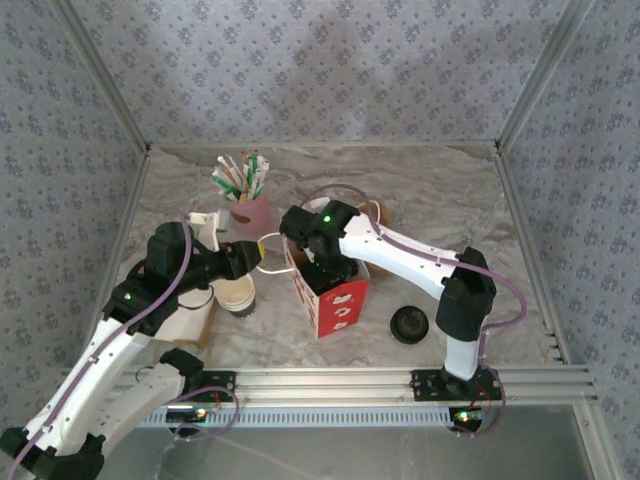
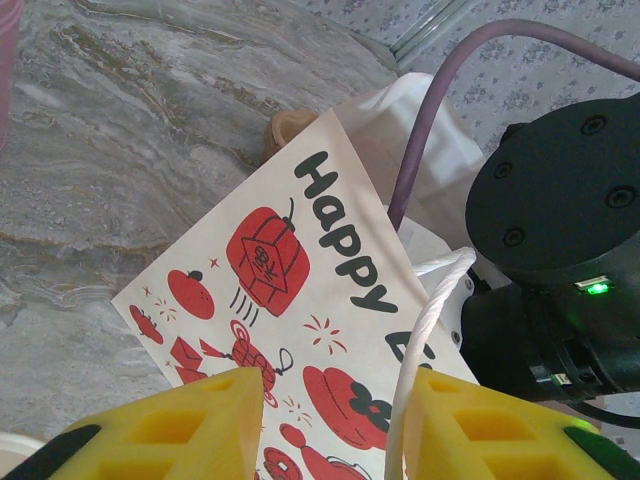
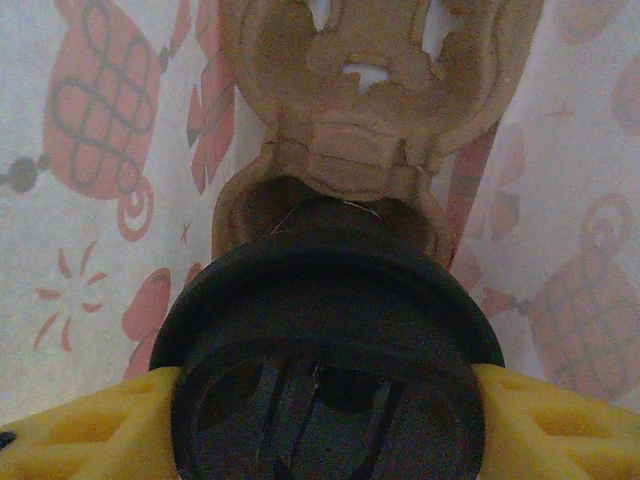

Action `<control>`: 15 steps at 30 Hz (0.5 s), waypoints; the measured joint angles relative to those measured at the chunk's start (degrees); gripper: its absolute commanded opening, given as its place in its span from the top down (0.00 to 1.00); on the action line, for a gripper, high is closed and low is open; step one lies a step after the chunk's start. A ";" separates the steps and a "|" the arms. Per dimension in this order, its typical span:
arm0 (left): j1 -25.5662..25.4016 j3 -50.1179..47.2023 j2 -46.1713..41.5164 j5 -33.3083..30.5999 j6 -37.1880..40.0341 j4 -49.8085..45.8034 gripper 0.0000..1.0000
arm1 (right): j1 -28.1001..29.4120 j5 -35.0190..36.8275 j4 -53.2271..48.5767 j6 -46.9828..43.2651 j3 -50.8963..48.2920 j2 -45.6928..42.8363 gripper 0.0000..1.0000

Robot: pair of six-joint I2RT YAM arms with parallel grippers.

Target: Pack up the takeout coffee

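Note:
A red-and-white printed paper bag stands upright mid-table. My right gripper reaches down into its open top. Inside, the right gripper is shut on a coffee cup with a black lid, one yellow finger against each side of the lid. A brown pulp cup carrier lies below it against the bag's inner wall. My left gripper is at the bag's left rim. The left gripper is open, and the bag's white rope handle runs between its fingers along the right one, over the bag's printed side.
A loose black lid lies right of the bag. Stacked paper cups lie under my left wrist. A pink cup of stirrers and straws stands behind. White napkins are at the left. Aluminium frame posts and patterned walls enclose the table.

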 measured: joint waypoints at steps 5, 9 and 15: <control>0.00 0.00 0.00 -0.02 0.00 0.00 0.60 | -0.28 -0.39 0.63 -0.02 -0.55 -0.11 0.39; 0.00 0.00 0.00 0.00 0.00 0.00 0.60 | -0.28 -0.50 0.70 -0.02 -0.70 -0.28 0.39; 0.00 0.00 0.00 0.00 0.00 -0.02 0.60 | -0.28 -0.57 0.66 -0.02 -0.70 -0.28 0.39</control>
